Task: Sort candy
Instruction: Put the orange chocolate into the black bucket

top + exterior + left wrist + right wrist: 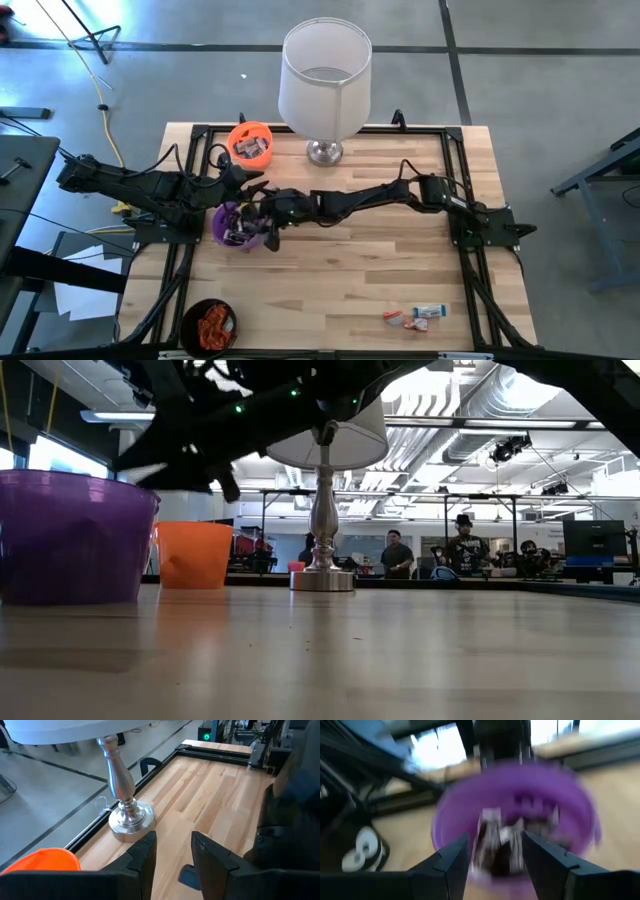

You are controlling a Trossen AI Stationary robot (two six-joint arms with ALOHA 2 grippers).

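The right end effector [492,862] hangs over the purple cup [235,224] at about 9 o'clock from table centre, fingers apart with nothing between them; a dark brown candy [495,857] sits below them in the cup among other sweets. The left end effector [172,857] waits just beside that cup, fingers parted and empty. Three loose candies [418,316] lie near the 5 o'clock edge of the table [380,260]. More fill the orange cup [250,142] at 11 o'clock and the black cup [210,325] at 7 o'clock. These sweets look light, with slick crinkly wrappers that could slide; pinching across the firm middle seems safer than the twisted ends.
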